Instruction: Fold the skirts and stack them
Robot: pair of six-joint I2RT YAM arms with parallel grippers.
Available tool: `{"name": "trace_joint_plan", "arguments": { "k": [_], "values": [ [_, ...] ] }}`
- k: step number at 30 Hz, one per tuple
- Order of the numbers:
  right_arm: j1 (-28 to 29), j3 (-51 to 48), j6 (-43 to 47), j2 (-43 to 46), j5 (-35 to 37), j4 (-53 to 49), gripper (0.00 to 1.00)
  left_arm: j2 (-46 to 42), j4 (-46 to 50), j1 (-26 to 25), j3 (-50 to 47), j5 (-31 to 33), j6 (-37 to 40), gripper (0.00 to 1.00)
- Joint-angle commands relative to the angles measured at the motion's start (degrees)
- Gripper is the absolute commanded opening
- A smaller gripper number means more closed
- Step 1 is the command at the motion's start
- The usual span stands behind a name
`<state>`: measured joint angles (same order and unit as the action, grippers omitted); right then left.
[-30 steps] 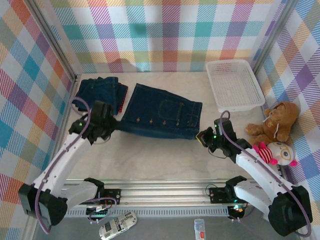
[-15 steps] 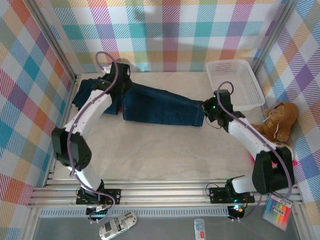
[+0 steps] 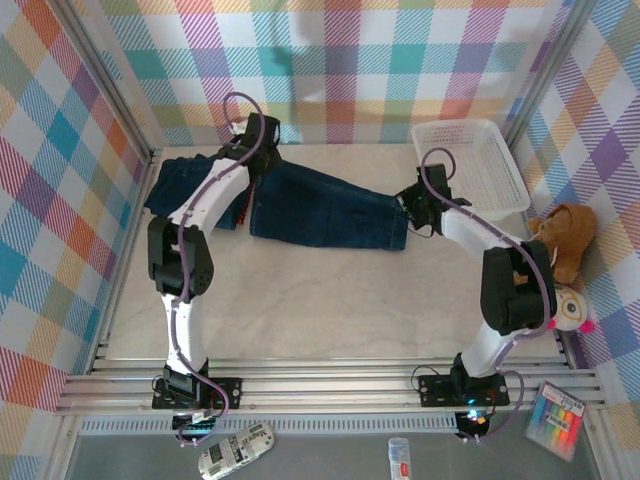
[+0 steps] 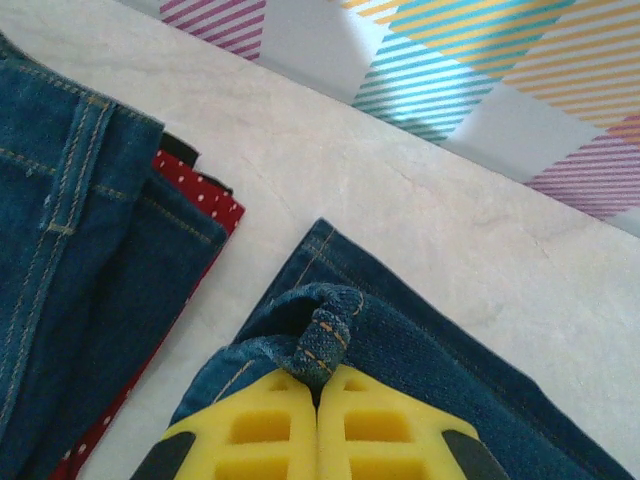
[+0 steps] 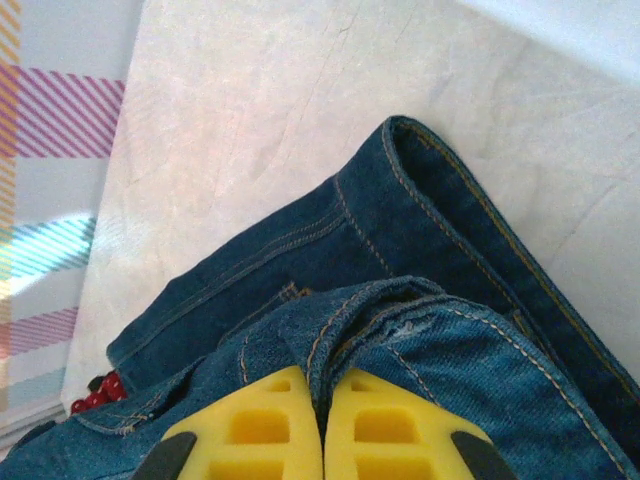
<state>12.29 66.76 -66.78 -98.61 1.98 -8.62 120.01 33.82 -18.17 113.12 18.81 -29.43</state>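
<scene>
A dark blue denim skirt [image 3: 330,205] lies folded into a long band across the back of the table. My left gripper [image 3: 260,163] is at its far left corner, shut on a curled bit of the hem [image 4: 322,340]. My right gripper [image 3: 408,200] is at the skirt's right end, shut on a bunched fold of denim [image 5: 345,325]. In the wrist views the yellow fingers [image 4: 250,430] [image 5: 390,430] meet with cloth between them. To the left lies a pile with another denim skirt [image 3: 190,185] [image 4: 70,290] over the red white-dotted skirt [image 4: 205,205] and a black sliver [image 4: 180,148].
The white mesh basket [image 3: 470,165] stands at the back right, just beyond my right gripper. A brown teddy bear [image 3: 562,240] and a white and pink plush toy [image 3: 570,310] lie along the right wall. Checkered walls close in the back and sides.
Both arms have reached from the near side towards the back wall, carrying the skirt's near edge over the far one. The skirt now lies folded and narrower.
</scene>
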Motion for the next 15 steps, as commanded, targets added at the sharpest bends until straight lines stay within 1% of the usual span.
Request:
{"name": "trace_joint_plan", "arguments": {
  "k": [1, 2, 4, 5, 6, 7, 9, 11, 13, 15],
  "values": [
    [-0.7, 3.6, 1.1, -3.1, 1.8, 1.4, 0.29, 6.0, 4.2, 1.5, 8.8, 0.8, -0.2, 0.07],
    [-0.7, 4.3, 2.3, -3.6, 1.4, 2.8, 0.43, 8.6, 6.8, 1.6, 13.2, -1.5, -0.2, 0.37],
    [-0.1, 6.5, 4.0, -3.3, 2.0, 1.1, 0.66, 13.3, 14.2, 1.7, 22.9, -4.6, -0.5, 0.83],
    [0.6, 7.2, 5.6, -2.4, 2.6, 0.6, 0.81, 15.0, 17.7, 1.5, 27.0, -5.3, -1.2, 0.97],
    [1.5, 7.1, 6.9, -1.3, 3.7, 0.6, 1.00, 15.4, 19.8, 1.3, 28.7, -5.9, -1.8, 1.00],
    [2.8, 6.6, 8.7, 0.1, 5.6, 0.7, 0.99, 14.8, 20.3, 1.1, 28.2, -6.9, -2.2, 1.00],
    [5.4, 4.9, 12.2, 2.3, 7.3, 2.6, 0.99, 11.9, 18.3, 0.7, 23.2, -10.4, -3.0, 1.00],
    [7.1, 3.0, 13.7, 2.8, 7.6, 4.8, 0.99, 8.2, 13.6, 0.3, 15.4, -16.5, -4.4, 1.00],
    [7.6, 2.2, 13.9, 1.4, 6.4, 5.8, 0.99, 6.0, 7.9, -0.1, 8.8, -23.4, -5.0, 1.00],
    [7.5, 3.2, 16.0, -1.2, 3.1, 6.1, 0.99, 6.4, 4.6, -0.5, 5.7, -29.6, -5.4, 1.00]
  ]
}}
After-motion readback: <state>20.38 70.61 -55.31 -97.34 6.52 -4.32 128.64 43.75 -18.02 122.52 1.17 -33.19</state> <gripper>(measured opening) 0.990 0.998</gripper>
